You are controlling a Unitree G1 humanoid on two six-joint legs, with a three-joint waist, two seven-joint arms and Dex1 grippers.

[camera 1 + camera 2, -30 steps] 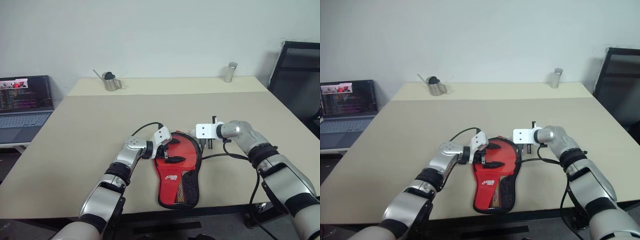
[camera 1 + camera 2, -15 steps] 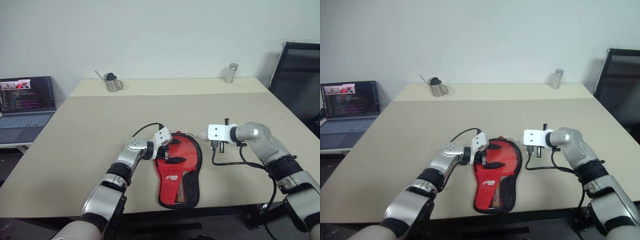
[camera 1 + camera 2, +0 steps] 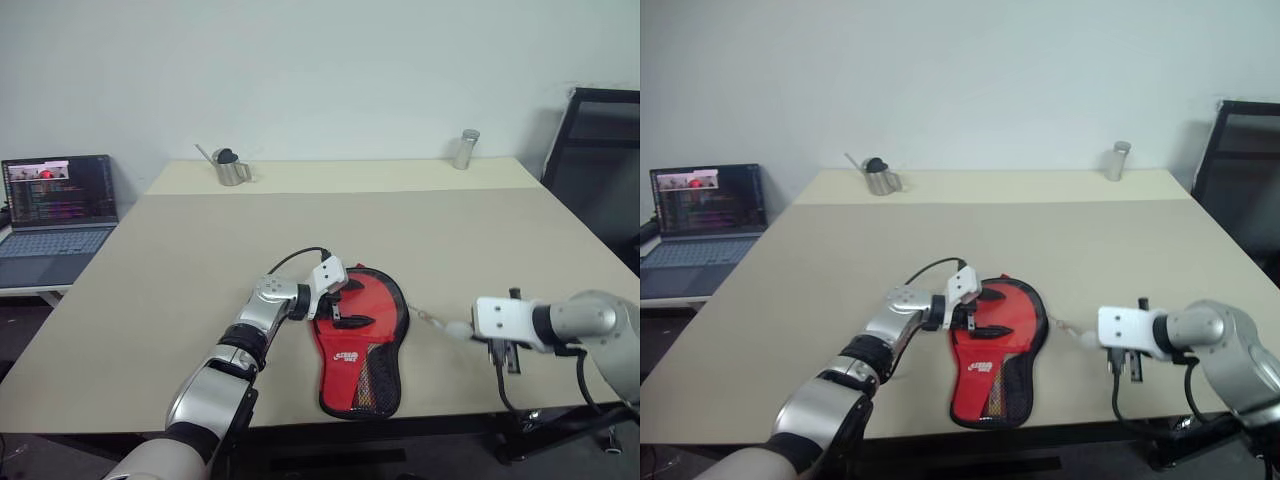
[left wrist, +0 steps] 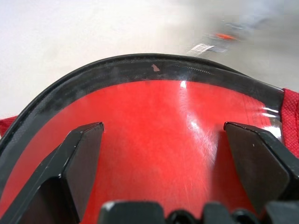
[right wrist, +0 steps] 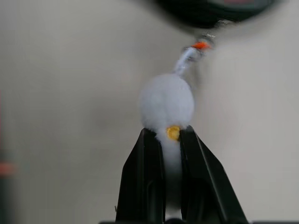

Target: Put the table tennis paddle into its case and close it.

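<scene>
Right end effector (image 5: 164, 140): fingers pinched nearly shut on a small white ball-shaped zipper pull (image 5: 167, 103), which trails by a thin cord toward the case; it hangs over the table just right of the case.
Left end effector (image 4: 161, 154): fingers spread wide, pressing flat on the glossy red face at the case's round end, gripping nothing.
Case (image 3: 358, 340): lies flat near the table's front edge, between the two arms, red side with white lettering and mesh panel up, black zipper rim around it.
Paddle: I judge it is inside already; it cannot be told apart from the case.
Long axis: runs toward the robot, round head away, narrow handle end nearest the front edge.
Handling: light, soft fabric over a stiff blade; likely to slide when tugged, so pin the head and draw by the pull.
</scene>
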